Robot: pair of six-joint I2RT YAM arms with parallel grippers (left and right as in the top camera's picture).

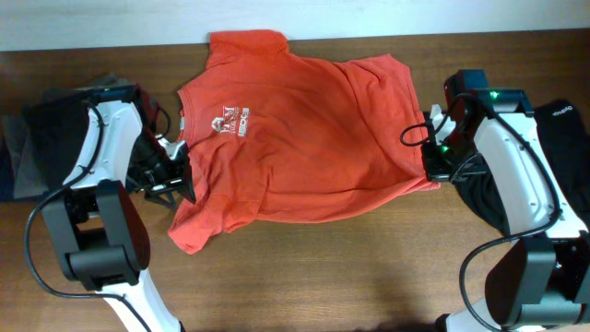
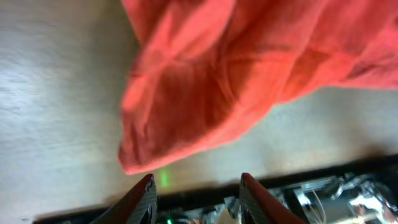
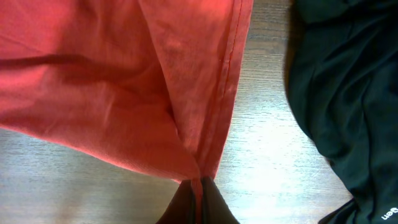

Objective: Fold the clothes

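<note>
Wrist views alone reveal: right pincer point(image 3: 198, 186) pinches T-shirt point(image 1: 304, 129) hem; left pincer point(image 2: 196, 180) spread, apart from it.

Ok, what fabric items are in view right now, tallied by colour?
orange-red T-shirt: 1
black garment, at the right edge: 1
dark grey fabric pile, at the left edge: 1 (cannot tell how many pieces are in it)
Total: 3
</note>
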